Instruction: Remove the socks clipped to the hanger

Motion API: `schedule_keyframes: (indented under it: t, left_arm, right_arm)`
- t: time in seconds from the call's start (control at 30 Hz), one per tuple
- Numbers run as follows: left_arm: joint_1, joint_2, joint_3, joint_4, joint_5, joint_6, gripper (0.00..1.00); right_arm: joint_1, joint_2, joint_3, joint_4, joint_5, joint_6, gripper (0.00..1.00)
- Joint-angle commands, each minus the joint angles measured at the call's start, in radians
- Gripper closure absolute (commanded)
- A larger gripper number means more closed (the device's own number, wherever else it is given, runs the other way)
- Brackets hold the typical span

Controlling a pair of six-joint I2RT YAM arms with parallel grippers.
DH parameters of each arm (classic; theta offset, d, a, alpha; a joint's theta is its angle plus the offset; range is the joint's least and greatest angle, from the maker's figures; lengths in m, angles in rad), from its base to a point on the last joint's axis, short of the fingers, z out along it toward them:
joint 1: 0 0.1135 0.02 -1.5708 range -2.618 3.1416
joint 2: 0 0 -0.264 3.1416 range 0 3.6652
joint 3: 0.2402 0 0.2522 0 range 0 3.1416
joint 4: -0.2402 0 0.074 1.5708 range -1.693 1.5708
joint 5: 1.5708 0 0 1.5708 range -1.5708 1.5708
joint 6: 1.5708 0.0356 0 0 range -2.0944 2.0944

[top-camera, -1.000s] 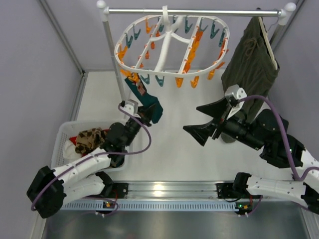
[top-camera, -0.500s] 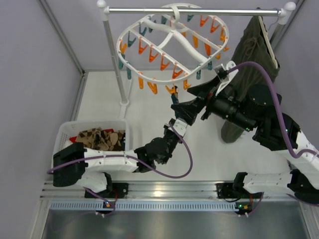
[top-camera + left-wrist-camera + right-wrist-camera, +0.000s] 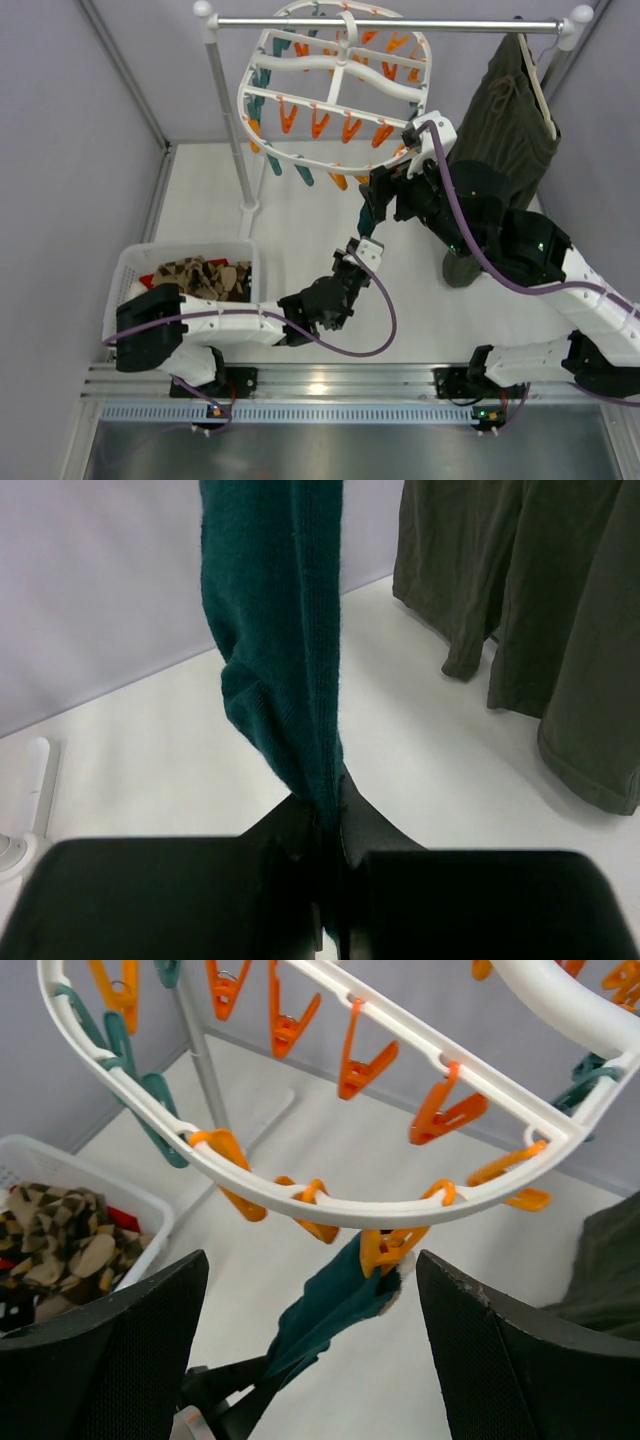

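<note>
L claw [image 3: 330, 832] is pinched tight on the lower end of the teal sock [image 3: 280, 630], which runs straight up from the fingertips toward 12 o'clock in the left wrist view. R claw [image 3: 310, 1260] stands wide w/ nothing betw. its pads [image 3: 110, 1360], which sit at 9 and 3 o'clock of the orange clip [image 3: 385, 1248] that bites the sock's top end. That clip sits on the rim of the hanger [image 3: 330, 1208], approx. 5 o'clock on the oval in the top view. The hanger is tilted and hooked on the rail [image 3: 390, 22]. The olive garment [image 3: 505, 110] hangs at 2 o'clock from R claw. A white basket [image 3: 125, 270] sits on the worktop [image 3: 300, 230] at 9 o'clock from L claw, w/ camouflage-patterned cloth [image 3: 200, 277] inside.
</note>
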Motion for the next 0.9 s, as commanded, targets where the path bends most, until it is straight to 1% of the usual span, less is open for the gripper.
schedule_keyframes:
  t: [0.0,0.2,0.47,0.87]
  left_arm:
    - [-0.006,0.019,0.044,0.056,-0.007,-0.002,1.0]
    - [-0.009,0.051,0.063,0.056,-0.004,-0.006,1.0]
    - [-0.028,0.104,0.115,0.056,-0.001,0.02,1.0]
    - [-0.037,0.126,0.126,0.056,-0.009,0.031,1.0]
  right_arm:
    - [0.004,-0.003,0.011,-0.009,0.131,-0.027,0.19]
    - [0.003,0.0,-0.013,0.01,0.156,-0.024,0.23]
    - [0.006,0.074,-0.015,0.036,0.047,0.007,0.31]
    - [0.026,0.109,-0.015,0.071,0.039,-0.018,0.32]
